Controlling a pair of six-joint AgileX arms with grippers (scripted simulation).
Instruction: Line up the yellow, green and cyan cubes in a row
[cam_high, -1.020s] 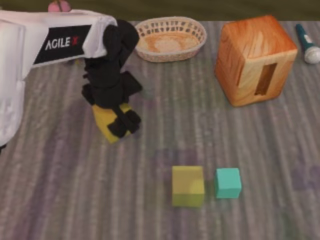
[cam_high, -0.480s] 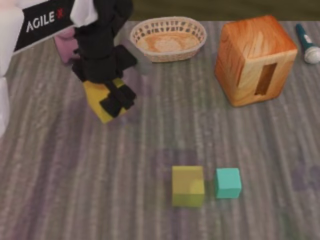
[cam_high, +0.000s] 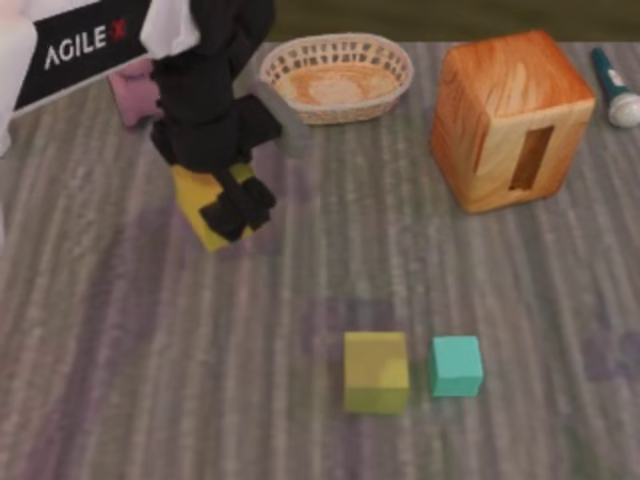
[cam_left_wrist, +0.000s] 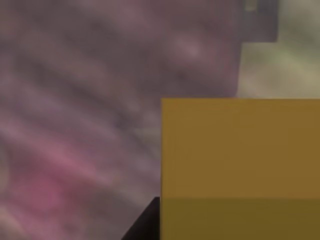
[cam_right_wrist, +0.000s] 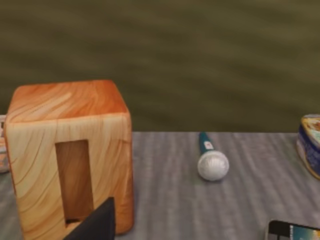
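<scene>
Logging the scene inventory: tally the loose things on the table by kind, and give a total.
Cubes: 3, yellow held in the left gripper, green, cyan
Wooden box: 1
Basket: 1
Microphone: 1
Pink thing, partly hidden: 1
Tin, at the frame's edge: 1
Phone, at the frame's edge: 1
Total: 9

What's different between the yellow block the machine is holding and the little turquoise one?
The yellow cube is golden and clearly larger; the cyan cube is turquoise and smaller. The yellow cube is gripped by the left gripper at the table's far left and sits turned at an angle; the cyan cube rests free on the table, squarely aligned beside the green cube. Both are plain matte cubes.
</scene>
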